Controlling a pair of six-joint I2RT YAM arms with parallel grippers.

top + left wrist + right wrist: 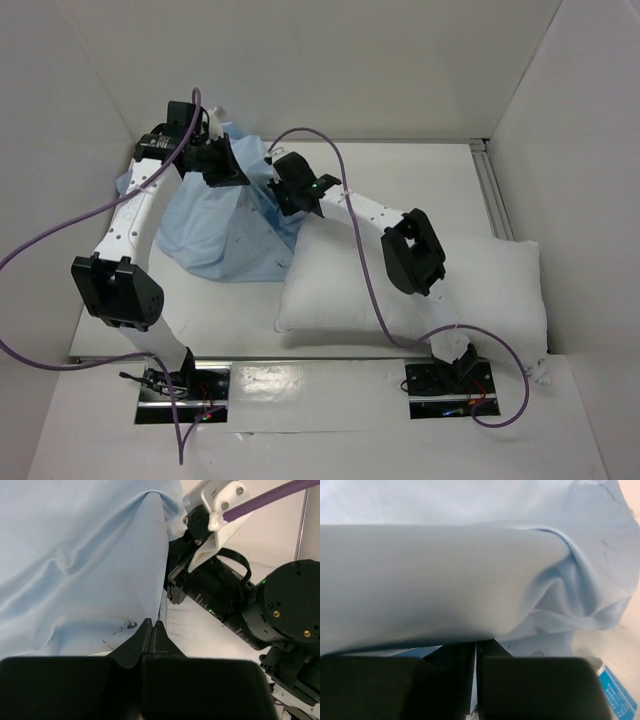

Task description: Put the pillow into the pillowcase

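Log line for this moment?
left gripper: shut on pillowcase | right gripper: shut on pillowcase | pillowcase: held up between grippers | pillow: outside, flat on table

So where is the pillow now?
In the top view the pillow lies on the right half of the table, toward the near edge, its left end beside the pillowcase.
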